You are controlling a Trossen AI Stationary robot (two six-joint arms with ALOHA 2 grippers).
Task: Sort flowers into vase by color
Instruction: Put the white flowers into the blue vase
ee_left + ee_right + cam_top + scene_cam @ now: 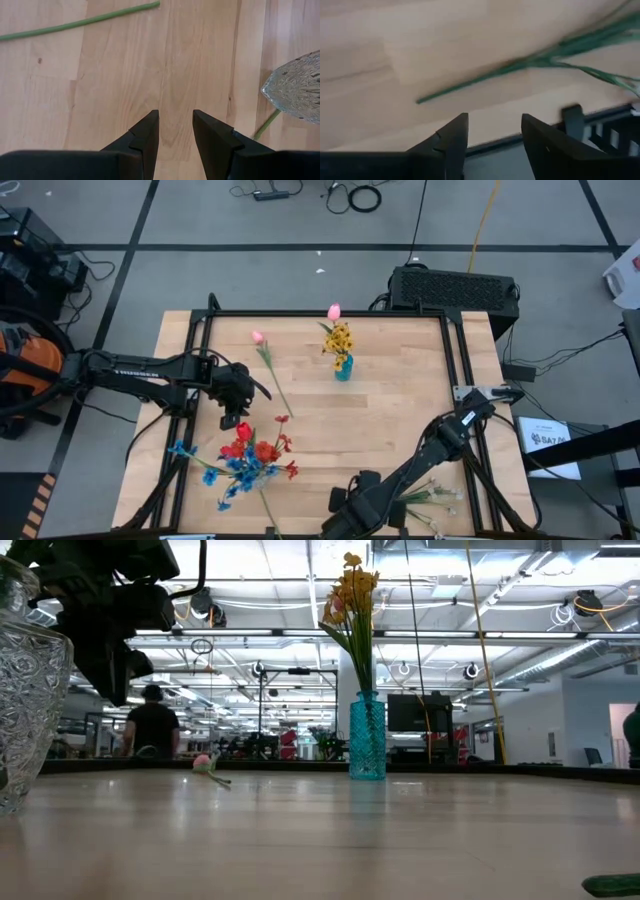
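A teal vase (343, 367) (367, 735) stands at the far middle with the yellow bunch (339, 338) and a pink tulip (334, 311) in it. Another pink tulip (257, 337) lies flat on the table to its left. Red and blue flowers (248, 458) stand bunched over a clear glass vase (30, 690) (295, 95) at the near left. White blooms on green stems (432, 498) (530, 62) lie at the near right. My left gripper (243, 385) (175, 135) hangs open over bare wood beside the glass vase. My right gripper (345, 515) (495, 137) is open at the near edge, short of the stems' cut ends.
A black frame rail (600, 135) runs along the table's near edge, right by my right gripper. The lying tulip's stem (75, 22) passes beyond my left gripper. Bare wood (400, 420) lies in the table's middle between the two vases.
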